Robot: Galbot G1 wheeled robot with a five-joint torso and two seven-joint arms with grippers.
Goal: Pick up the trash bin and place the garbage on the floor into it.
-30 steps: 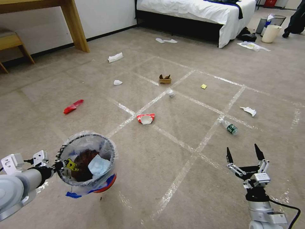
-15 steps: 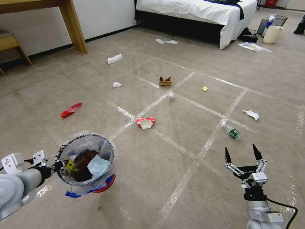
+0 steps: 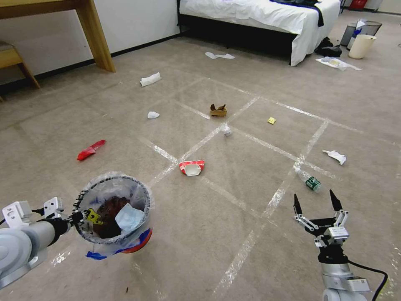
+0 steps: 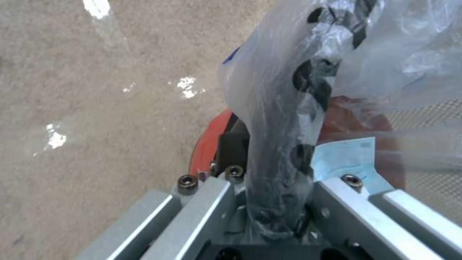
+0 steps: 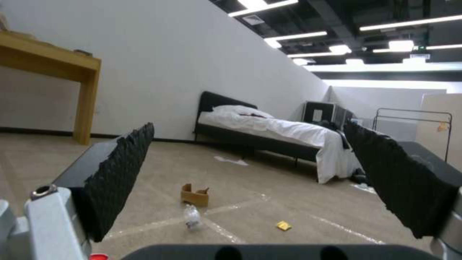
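The floor [image 3: 250, 259] spreads out before me, taped into a grid. I hold the trash bin [image 3: 113, 215] above it at my left, my left claw [image 3: 77, 218] clamped on its bagged rim; a blue mask lies inside. My right claw [image 3: 314, 201] hovers low at my right, spread wide and holding nothing. Ahead lie the garbage pieces: the paper bowl [image 3: 191, 167], cardboard tray [image 3: 218, 110], red wrapper [image 3: 90, 149] and small bottle [image 3: 308, 179].

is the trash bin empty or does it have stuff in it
Not empty: the trash bin, held at its rim by the left gripper, holds a pale blue face mask.
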